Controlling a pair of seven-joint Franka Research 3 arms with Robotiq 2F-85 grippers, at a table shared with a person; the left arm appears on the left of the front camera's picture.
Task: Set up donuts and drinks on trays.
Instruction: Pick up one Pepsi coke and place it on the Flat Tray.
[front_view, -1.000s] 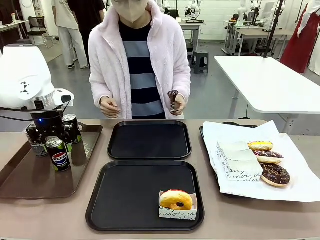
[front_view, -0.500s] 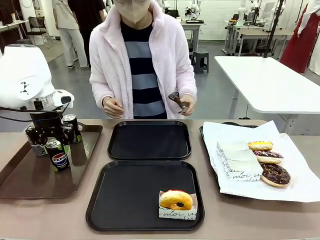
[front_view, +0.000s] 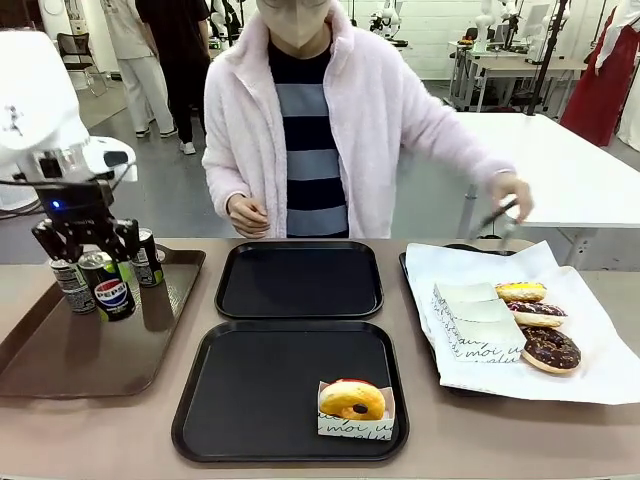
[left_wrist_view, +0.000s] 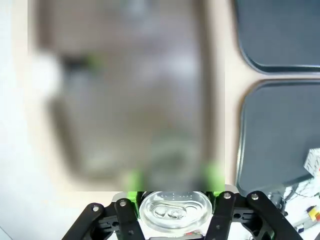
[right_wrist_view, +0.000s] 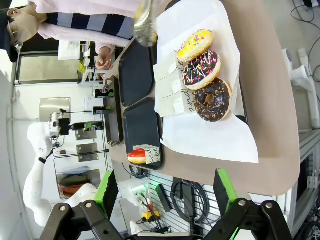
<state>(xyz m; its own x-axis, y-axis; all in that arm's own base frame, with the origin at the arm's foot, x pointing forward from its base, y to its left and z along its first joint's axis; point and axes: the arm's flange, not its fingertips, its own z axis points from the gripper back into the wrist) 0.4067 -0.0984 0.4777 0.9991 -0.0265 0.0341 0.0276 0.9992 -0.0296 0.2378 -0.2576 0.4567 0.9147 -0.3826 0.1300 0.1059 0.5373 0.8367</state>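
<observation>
A tan worktop (front_view: 100, 430) stretches between me and a person (front_view: 320, 130) in a pale pink fleece jacket and striped top, who stands at its far side. On my left sits a large brown tray (front_view: 60, 370). In the middle lie two black square trays, nearly touching: the near black tray (front_view: 250, 400) and, behind it, the far black tray (front_view: 298, 285). On my right a sheet of white paper (front_view: 600, 375) is spread over a dark tray whose rim just shows.

My left end effector (front_view: 95, 262) hangs over the far part of the brown tray, clamped on the upper part of a Pepsi can (front_view: 113, 295). In my left wrist view the can's silver top sits between my green pads (left_wrist_view: 215, 176). I cannot tell whether its base touches the tray. My right end effector (right_wrist_view: 165, 177) has its fingers spread wide with nothing between them.

The person's raised hand (front_view: 512, 192) holds tongs (front_view: 495, 220) above the paper's far edge. The other hand (front_view: 245, 215) is near the waist.

A boxed yellow donut (front_view: 352, 400) in a white paper holder sits in the near black tray's near right corner. Three more lie in a row on the paper: a glazed donut (front_view: 520, 291), a sprinkled donut (front_view: 537, 313) and a chocolate donut (front_view: 550, 348), beside flat paper holders (front_view: 470, 320). A grey can (front_view: 72, 287) and a green-banded can (front_view: 148, 260) stand on the brown tray, on either side of the Pepsi can.
</observation>
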